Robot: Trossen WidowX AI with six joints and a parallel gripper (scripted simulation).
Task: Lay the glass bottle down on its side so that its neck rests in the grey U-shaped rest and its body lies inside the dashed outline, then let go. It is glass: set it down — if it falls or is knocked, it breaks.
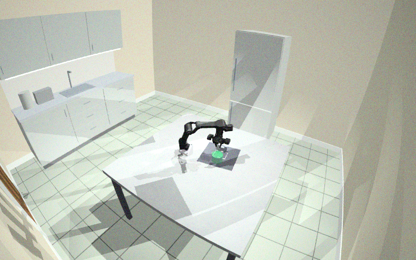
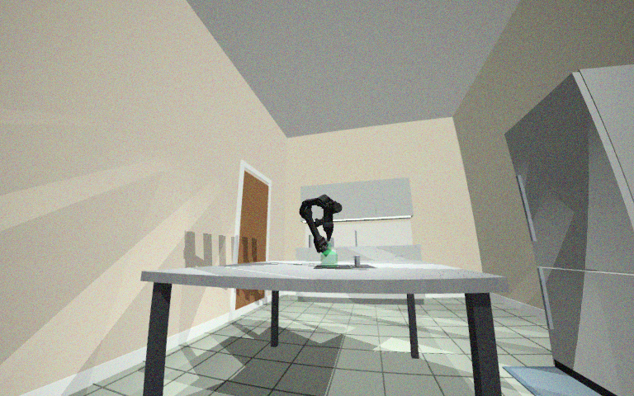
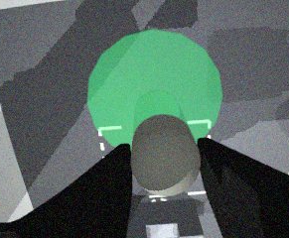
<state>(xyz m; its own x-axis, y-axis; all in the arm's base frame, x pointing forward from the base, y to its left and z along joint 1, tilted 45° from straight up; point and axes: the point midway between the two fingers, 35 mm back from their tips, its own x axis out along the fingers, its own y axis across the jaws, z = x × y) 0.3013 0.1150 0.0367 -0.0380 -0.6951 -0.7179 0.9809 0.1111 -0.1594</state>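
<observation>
Wrist view: the gripper is clamped on the neck of the upright green bottle, whose body fills the upper middle.

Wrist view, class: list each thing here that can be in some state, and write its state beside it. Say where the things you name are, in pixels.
Hand (image 1: 218, 148) (image 2: 328, 245) (image 3: 164, 151): closed on the bottle's neck
Bottle (image 1: 217, 155) (image 2: 329, 257) (image 3: 154, 64): upright, gripped, not laid down
Mat (image 1: 233, 164) (image 3: 60, 99): flat, under the bottle
Outline (image 1: 226, 155) (image 3: 102, 144): partly covered by the bottle
</observation>
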